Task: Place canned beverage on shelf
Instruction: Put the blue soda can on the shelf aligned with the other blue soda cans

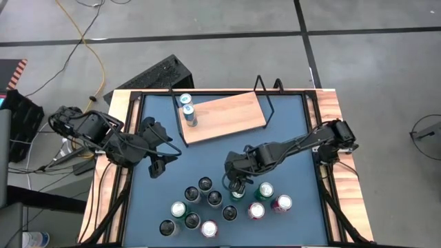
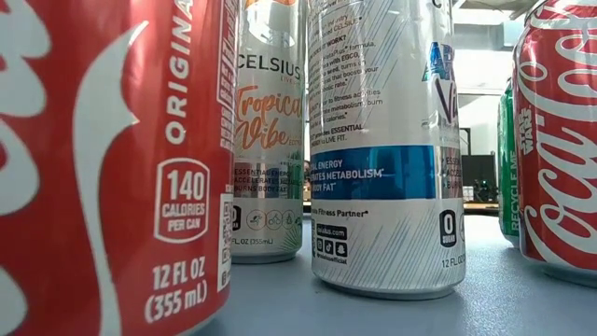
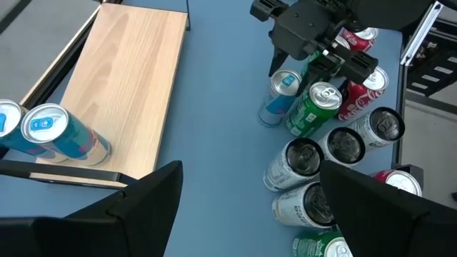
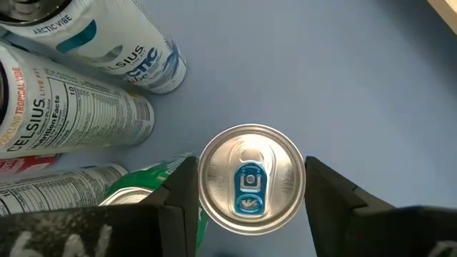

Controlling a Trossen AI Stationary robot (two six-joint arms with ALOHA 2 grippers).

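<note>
Blue worktop over grey concrete floor: my right end effector is down around one can in the cluster.

The shelf sits at the far side with two blue cans already on its left end. My right fingers straddle a blue-tabbed can, one each side of its rim, with no gaps showing, so I'd call them closed on it, pinching. The can sits at the shelf-side edge of the cluster, with a green can just beside it. It looks unopened, so I expect it heavy for its size, stiff, smooth and slippery; the wall could dent. I grip the upper wall below the rim, squarely across the middle. My left end effector hangs wide open near the shelf's near left corner.
</note>
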